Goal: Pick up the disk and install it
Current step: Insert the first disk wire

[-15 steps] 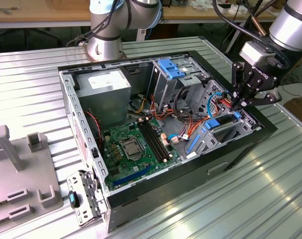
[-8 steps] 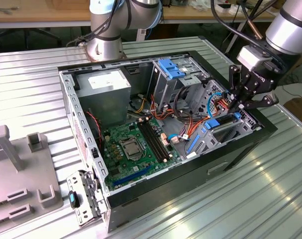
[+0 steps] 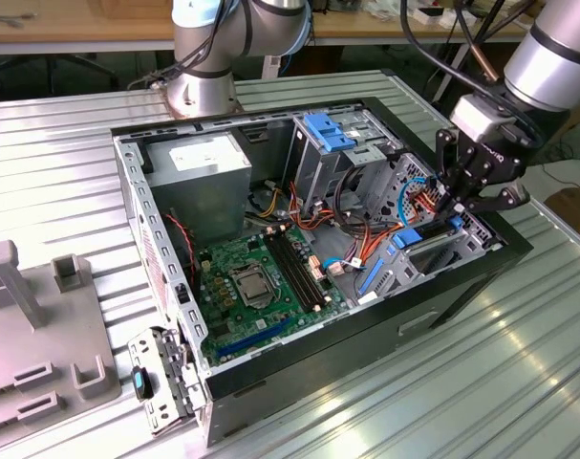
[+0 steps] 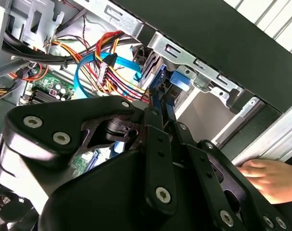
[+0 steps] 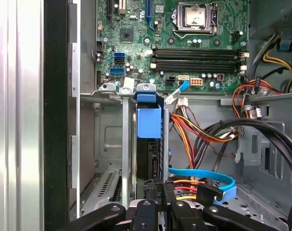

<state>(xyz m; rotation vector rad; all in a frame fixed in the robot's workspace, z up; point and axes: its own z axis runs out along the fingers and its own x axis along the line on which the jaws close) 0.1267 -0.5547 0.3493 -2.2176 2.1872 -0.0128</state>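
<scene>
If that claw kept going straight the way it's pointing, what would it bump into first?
Probably the disk, standing on edge in its bay right ahead of the gripper. In both wrist views the fingers already seem to reach it, though depth is unclear.

table (image 3: 70, 172) (ribbed metal) | computer case (image 3: 366, 335) | grey fixture (image 3: 41, 335)

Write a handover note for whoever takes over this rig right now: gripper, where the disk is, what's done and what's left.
Gripper: down inside the open computer case at the exterior view's right, fingers closed on the disk.
Disk: standing on edge in the silver drive bay, blue carrier rail uppermost, near the motherboard.
Done: disk picked up and brought into the bay.
Left: whether it is fully seated cannot be told; gripper not yet released.
Note: a person's hand rests at the case's outer edge.
</scene>
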